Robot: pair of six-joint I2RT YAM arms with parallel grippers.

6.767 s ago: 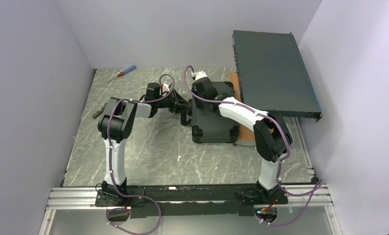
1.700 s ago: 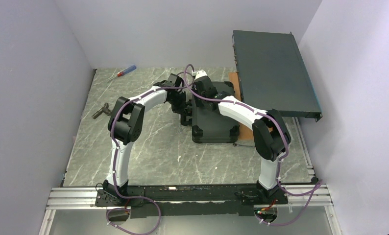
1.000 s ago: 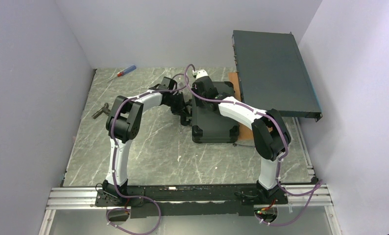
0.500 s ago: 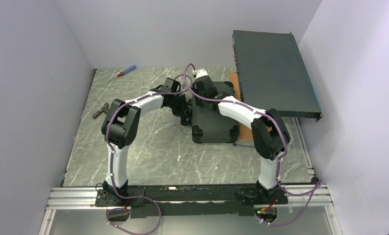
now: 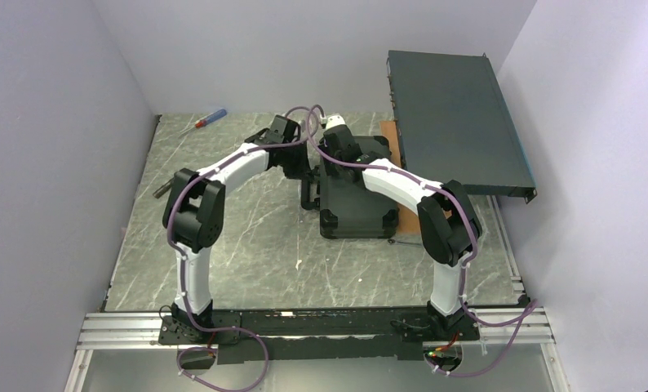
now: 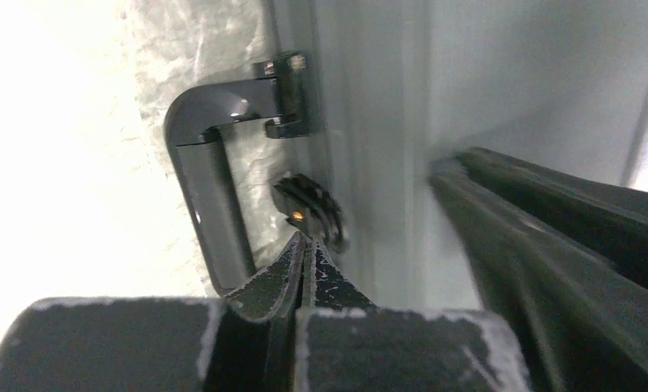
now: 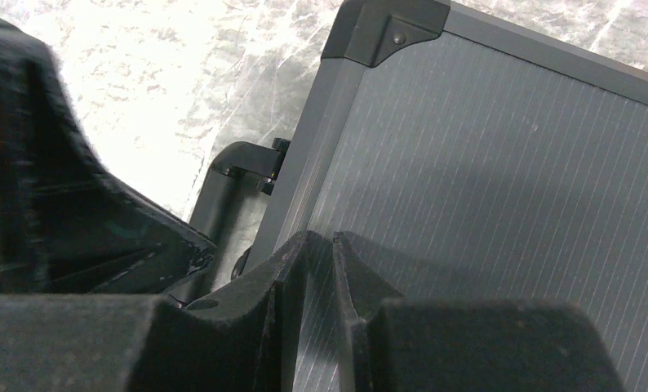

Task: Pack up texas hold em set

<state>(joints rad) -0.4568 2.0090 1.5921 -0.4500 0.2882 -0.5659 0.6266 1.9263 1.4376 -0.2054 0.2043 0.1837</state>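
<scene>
The texas hold em set (image 5: 357,200) lies shut at the table's middle, a dark grey case with black corners, so its contents are hidden. My left gripper (image 5: 307,175) is at the case's left side. In the left wrist view its fingertips (image 6: 304,245) are shut together with nothing between them, touching a round ribbed latch (image 6: 312,208) beside the black handle (image 6: 215,188). My right gripper (image 7: 321,238) rests on the ribbed lid (image 7: 484,163) near the handle edge. Its jaws stand a narrow gap apart and hold nothing.
A large flat dark rack box (image 5: 455,118) leans at the back right over a brown board (image 5: 390,135). A red-and-blue screwdriver (image 5: 206,121) lies at the back left. A small dark tool (image 5: 162,188) sits by the left edge, partly behind my left arm.
My left arm's elbow has swung left and its wrist has risen toward the back, while its tips stay at the case's left side. The right arm and the case have not moved.
</scene>
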